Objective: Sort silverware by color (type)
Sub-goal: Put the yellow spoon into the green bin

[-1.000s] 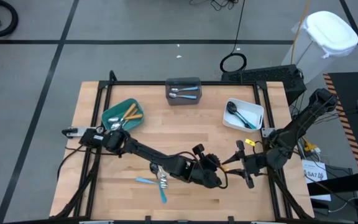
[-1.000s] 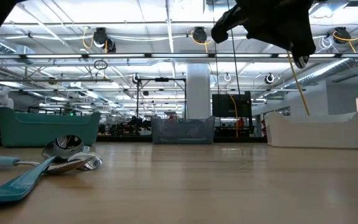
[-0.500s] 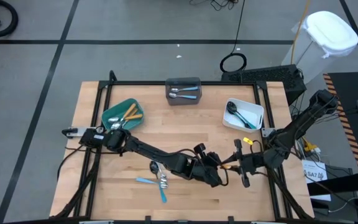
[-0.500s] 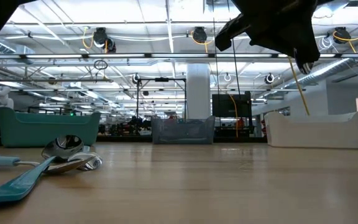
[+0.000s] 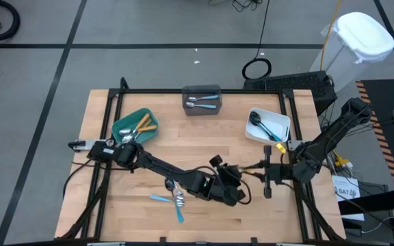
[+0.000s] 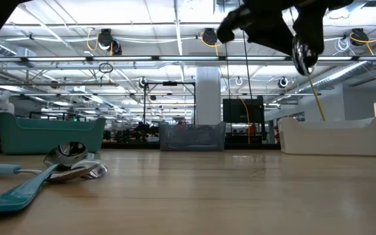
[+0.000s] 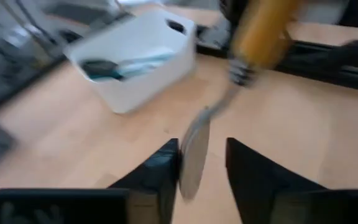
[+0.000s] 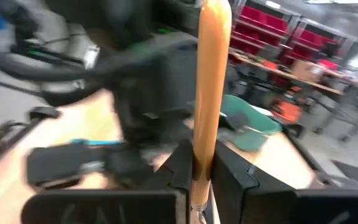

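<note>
An orange-handled spoon (image 5: 252,171) is held above the table's near right part, between my two grippers. My right gripper (image 5: 260,171) is shut on its handle. My left gripper (image 7: 202,169) is open. Its fingers stand on either side of the spoon's silver bowl (image 7: 194,155), and I cannot tell whether they touch it. In the low view the bowl (image 6: 302,49) shows high above the tabletop. A small pile of silver spoons and blue-handled pieces (image 5: 176,199) lies flat on the wood near the near edge, and it shows in the low view as the pile (image 6: 67,164). My right gripper pinches the spoon's orange handle (image 8: 208,127) between its two fingers (image 8: 182,163), coming level from the table's right side. The handle sticks up from the fingertips, and the bowl end is at my left gripper. The spoon is lifted clear of the table.
Three bins stand along the far half. The teal bin (image 5: 123,122) on the left holds orange-handled pieces. The grey bin (image 5: 202,89) in the middle holds blue-handled ones. The white bin (image 5: 284,121) on the right holds black ones. Bare wood lies between the bins and the pile.
Both grippers have drifted a little toward the far edge while staying close together with the spoon between them. The right gripper has turned somewhat. In the low view the spoon's silver bowl now shows larger under the dark arm.
</note>
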Available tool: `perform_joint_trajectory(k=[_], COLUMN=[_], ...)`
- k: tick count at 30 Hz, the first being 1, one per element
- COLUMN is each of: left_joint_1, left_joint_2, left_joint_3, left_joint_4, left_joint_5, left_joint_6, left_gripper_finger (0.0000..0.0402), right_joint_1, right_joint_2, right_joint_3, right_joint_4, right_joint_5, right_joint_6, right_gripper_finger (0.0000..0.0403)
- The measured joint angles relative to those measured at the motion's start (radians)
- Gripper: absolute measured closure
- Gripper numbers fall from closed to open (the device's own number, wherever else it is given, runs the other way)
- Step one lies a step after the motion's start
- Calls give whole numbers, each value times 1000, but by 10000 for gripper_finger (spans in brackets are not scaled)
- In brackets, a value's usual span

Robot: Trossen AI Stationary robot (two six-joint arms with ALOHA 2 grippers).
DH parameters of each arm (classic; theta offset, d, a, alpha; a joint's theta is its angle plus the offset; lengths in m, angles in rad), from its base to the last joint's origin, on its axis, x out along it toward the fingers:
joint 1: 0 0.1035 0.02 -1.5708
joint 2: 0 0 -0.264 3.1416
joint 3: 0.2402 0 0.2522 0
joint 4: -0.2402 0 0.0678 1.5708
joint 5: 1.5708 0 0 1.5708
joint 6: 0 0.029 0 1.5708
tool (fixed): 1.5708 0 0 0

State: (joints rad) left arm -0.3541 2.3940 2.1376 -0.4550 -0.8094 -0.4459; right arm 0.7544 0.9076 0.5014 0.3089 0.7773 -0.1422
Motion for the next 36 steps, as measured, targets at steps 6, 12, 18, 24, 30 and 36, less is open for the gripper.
perform_joint_trajectory(k=[6, 12, 18, 24, 30, 36], left_joint_1=[-45, -77, -65, -52, -27, 3], left_joint_2=[0, 0, 9, 11, 11, 11], left_joint_3=[0, 0, 0, 0, 0, 0], left_joint_4=[7, 32, 165, 248, 352, 356], left_joint_5=[-290, -459, -466, -449, -388, -377], left_joint_6=[49, 46, 120, 190, 276, 317], left_gripper_finger=[196, 169, 168, 167, 167, 167], right_joint_1=[0, 0, -2, -3, -3, -2], right_joint_2=[-12, -12, -12, -11, -11, -11], right_joint_3=[0, 0, 0, 0, 0, 0], right_joint_4=[-20, -12, 41, 46, 46, 57], right_joint_5=[196, 321, 326, 324, 321, 317], right_joint_6=[8, 23, 25, 23, 20, -3], right_gripper_finger=[374, 374, 374, 374, 374, 373])
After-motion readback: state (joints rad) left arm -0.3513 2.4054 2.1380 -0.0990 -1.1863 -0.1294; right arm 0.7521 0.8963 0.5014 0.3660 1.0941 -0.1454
